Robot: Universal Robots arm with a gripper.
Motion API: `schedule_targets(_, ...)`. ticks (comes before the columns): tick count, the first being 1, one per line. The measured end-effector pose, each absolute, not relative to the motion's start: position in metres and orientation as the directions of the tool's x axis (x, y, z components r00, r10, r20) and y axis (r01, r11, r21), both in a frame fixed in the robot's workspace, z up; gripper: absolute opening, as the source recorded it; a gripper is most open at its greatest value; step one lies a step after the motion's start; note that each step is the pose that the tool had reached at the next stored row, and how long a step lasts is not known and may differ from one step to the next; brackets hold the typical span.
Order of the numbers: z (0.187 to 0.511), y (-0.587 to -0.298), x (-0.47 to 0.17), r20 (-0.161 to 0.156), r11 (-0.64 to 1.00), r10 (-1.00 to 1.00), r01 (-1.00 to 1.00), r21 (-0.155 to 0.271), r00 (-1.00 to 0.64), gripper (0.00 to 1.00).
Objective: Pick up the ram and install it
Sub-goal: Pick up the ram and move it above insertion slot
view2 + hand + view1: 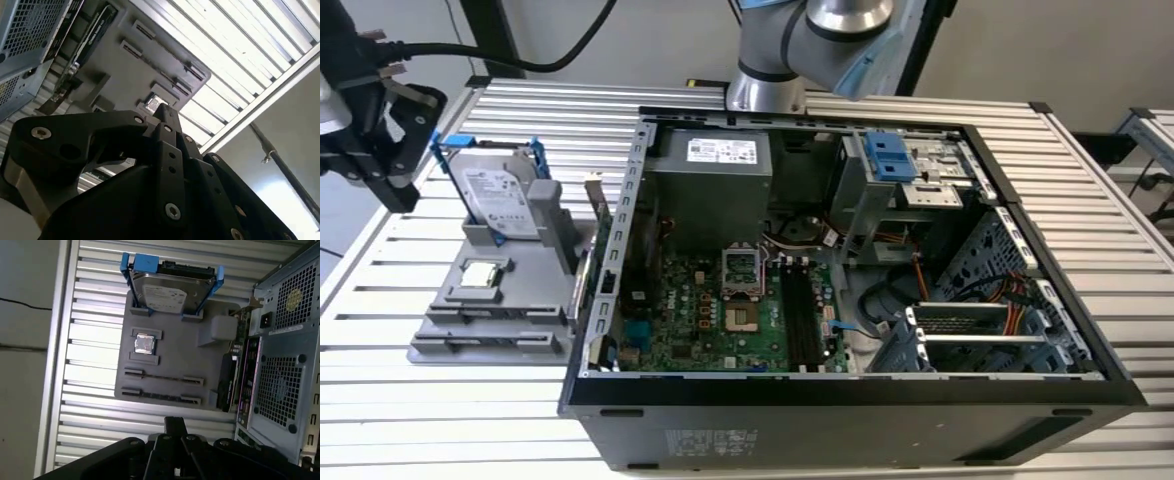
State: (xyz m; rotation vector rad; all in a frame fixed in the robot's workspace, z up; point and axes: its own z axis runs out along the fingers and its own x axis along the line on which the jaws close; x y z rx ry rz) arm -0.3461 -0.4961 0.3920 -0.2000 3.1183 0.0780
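Above the exterior view's left edge of the slatted metal table (pixel 454 415), I have the gripper (pixel 175 424) hanging with its fingers pressed together, nothing between them and touching nothing. On the grey fixture (pixel 170 357) I count, near to far, one square processor chip (pixel 144 344) and one hard drive (pixel 170 290) in a blue frame. The ram lies in the long holders at the fixture's near end, and an expansion card stands on edge along the fixture's side toward the exterior view's right, just beside the one open computer case (pixel 854 400).
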Motion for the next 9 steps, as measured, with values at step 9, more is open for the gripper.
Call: schedule_targets(9, 0.3920, -0.4961, -0.3461, -0.019, 0.957, -0.286, -0.287, 0.049, -0.958, 0.00)
